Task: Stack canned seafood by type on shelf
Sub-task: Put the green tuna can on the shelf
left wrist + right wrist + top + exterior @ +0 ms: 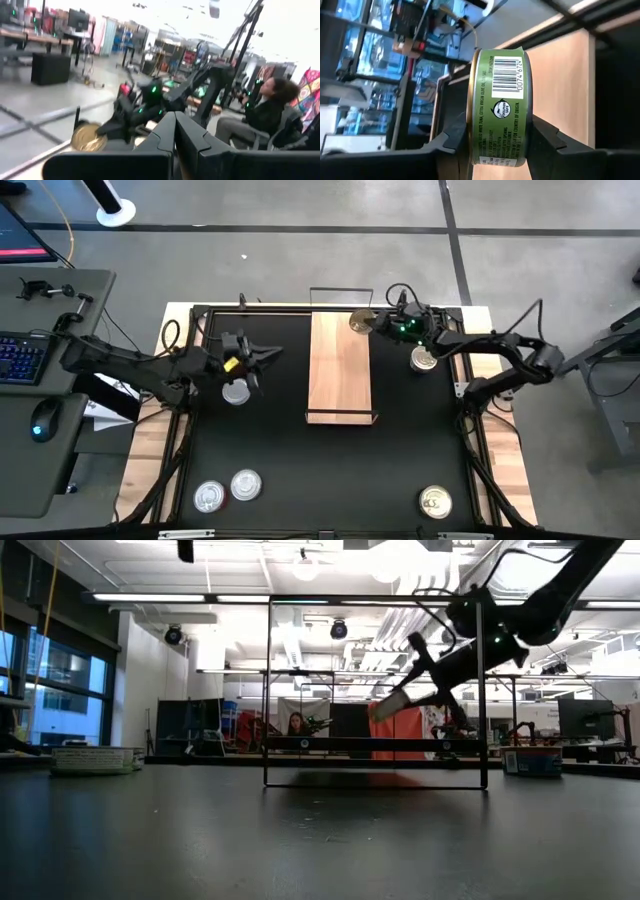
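One green-label tuna tin (499,107) was pinched on edge by the right gripper (372,325) over the wooden shelf's (340,365) far corner, likely for placing; left gripper (262,358), fingers pressed together, hung beside the shelf

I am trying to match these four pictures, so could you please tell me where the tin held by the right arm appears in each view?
High view: the held tin is at the shelf's far right corner, in the right hand.
Low view: right of centre, up above the shelf; the tin itself is blurred.
Left wrist view: gold disc at lower left.
Right wrist view: centre, green label, clamped between the fingers.
Shared landmark: the shelf.
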Robot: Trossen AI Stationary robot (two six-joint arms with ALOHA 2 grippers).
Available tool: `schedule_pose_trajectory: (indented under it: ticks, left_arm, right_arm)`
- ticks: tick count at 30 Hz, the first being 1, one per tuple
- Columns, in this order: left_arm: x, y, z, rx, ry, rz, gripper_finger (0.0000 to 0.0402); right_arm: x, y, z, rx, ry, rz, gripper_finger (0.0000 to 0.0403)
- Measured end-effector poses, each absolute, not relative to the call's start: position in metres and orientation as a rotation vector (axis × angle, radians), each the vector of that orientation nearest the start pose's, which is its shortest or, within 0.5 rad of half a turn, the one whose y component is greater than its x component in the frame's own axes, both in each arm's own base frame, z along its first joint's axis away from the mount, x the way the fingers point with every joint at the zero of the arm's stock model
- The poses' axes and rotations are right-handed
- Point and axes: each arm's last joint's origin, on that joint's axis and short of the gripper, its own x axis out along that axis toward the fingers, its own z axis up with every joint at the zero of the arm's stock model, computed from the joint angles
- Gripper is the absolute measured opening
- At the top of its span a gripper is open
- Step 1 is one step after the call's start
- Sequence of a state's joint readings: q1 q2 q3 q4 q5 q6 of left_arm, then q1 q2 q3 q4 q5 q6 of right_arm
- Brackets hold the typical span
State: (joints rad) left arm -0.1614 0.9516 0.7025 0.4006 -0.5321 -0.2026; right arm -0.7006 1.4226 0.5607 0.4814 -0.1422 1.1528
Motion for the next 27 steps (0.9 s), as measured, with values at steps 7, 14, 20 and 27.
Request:
schedule_pose_trajectory:
  ticks: [7, 14, 20, 27]
  left_arm:
    - [0.210, -0.012, 0.332, -0.211, -0.190, 0.358, 0.0000]
    - [0.210, -0.011, 0.329, -0.160, -0.142, 0.301, 0.0000]
    - [0.210, -0.012, 0.327, -0.151, -0.110, 0.288, 0.0000]
    - [0.210, -0.012, 0.325, -0.146, -0.095, 0.289, 0.0000]
  right_arm:
    - [0.224, -0.189, 0.166, 1.339, 0.039, -0.727, 0.0133]
    - [0.244, -0.196, 0.162, 1.351, 0.040, -0.725, 0.0137]
    - [0.243, -0.197, 0.159, 1.438, 0.027, -0.781, 0.0138]
    - [0.243, -0.197, 0.159, 1.408, 0.047, -0.779, 0.0139]
